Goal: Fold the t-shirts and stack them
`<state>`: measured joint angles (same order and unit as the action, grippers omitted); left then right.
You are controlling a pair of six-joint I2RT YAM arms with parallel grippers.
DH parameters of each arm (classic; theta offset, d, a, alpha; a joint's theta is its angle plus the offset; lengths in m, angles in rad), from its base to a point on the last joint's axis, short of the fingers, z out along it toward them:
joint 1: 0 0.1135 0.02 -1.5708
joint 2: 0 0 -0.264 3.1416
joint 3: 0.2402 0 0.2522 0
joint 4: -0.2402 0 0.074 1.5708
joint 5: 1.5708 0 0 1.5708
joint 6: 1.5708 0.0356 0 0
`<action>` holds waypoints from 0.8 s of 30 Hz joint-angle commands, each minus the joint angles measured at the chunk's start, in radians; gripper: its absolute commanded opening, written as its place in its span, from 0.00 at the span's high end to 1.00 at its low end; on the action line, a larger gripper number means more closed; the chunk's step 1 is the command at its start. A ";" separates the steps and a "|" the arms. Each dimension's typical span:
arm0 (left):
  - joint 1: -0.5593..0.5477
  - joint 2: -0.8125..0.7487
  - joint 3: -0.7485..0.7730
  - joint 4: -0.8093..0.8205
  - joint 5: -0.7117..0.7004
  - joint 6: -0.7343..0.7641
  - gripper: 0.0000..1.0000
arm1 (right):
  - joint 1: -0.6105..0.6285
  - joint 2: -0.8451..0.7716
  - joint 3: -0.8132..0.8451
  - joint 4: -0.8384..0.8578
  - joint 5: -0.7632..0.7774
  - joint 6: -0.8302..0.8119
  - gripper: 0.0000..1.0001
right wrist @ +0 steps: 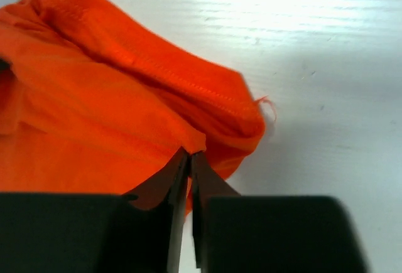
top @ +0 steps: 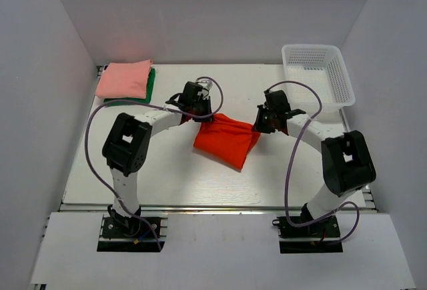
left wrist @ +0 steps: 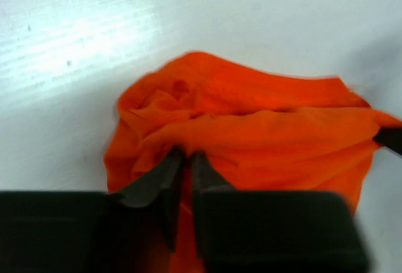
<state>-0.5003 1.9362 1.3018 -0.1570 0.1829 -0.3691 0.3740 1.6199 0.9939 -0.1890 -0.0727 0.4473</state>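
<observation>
The bright orange-red t-shirt hangs bunched between my two grippers over the middle of the table. My left gripper is shut on its left edge; in the left wrist view the gripper pinches a fold of the orange cloth. My right gripper is shut on its right corner; in the right wrist view the gripper pinches the orange cloth. The pale salmon-pink t-shirt lies folded on the dark green t-shirt at the back left corner.
A white plastic mesh basket stands at the back right corner. White walls enclose the table on three sides. Both arms' purple cables loop above the table near the grippers.
</observation>
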 commanded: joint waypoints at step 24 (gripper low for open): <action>-0.015 -0.381 -0.306 0.213 0.381 0.117 0.00 | 0.063 -0.019 0.051 0.298 -0.415 0.037 0.10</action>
<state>-0.5087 1.5417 1.0821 -0.0448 0.3332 -0.3031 0.4416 1.5570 1.0645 -0.0402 -0.3763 0.4381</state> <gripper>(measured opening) 0.997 0.902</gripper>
